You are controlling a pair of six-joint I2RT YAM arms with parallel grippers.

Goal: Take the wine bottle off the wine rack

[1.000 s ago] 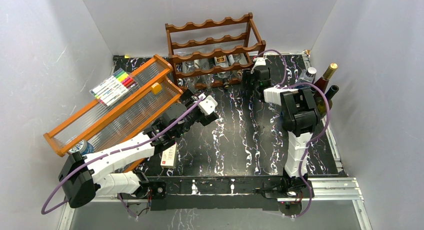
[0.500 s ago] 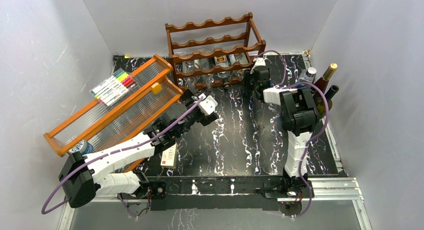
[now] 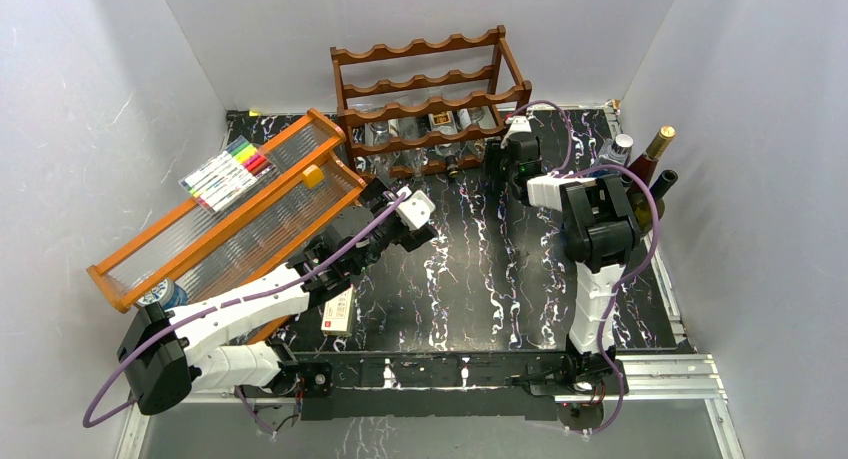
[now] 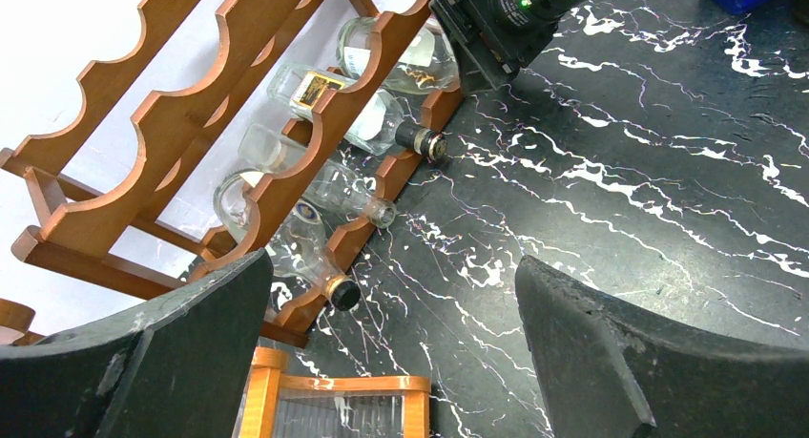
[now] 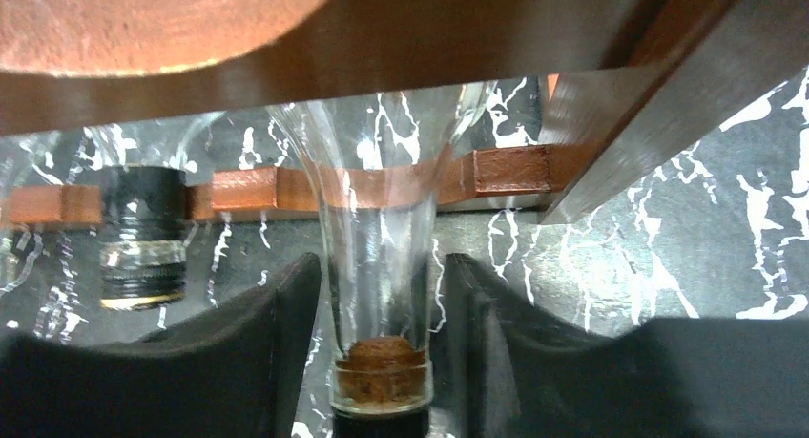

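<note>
**Q:** What does the right wrist view show?

**A:** The right gripper [image 5: 382,266] is at the right end of the bottom tier of the rack [image 5: 248,192]. Its fingers [image 5: 238,362] stand one on each side of the clear neck of a corked bottle [image 5: 382,171]. They are still partly open, so they are not clamped on the neck as far as this view tells. The bottle lies in its cradle, neck toward the arms and body under the upper rail.

**Q:** What has changed over the last second?

**A:** From above, very little. The right arm stays at the rack's right end across the top views, and no bottle has left the rack. The point of note is at the fingers, where the approach is over and the grip is not yet made.

**Q:** What does that mean for the task?

**A:** Judged: the reach is done, but grasp and removal are still to come. The next move calls for closing the fingers on the neck, then a straight pull along the bottle's axis. The neck must stay clear of the capped neighbour [image 5: 143,238] and the corner post.

**Q:** And the left arm?

**A:** The left gripper [image 4: 391,266] hangs over the table [image 4: 620,171] in front of the rack, fingers wide apart, holding nothing.

**Q:** What is the risk?

**A:** The glass is smooth and will be held only by a narrow neck. The heavy body may sag or slip once it leaves the rail.
</note>
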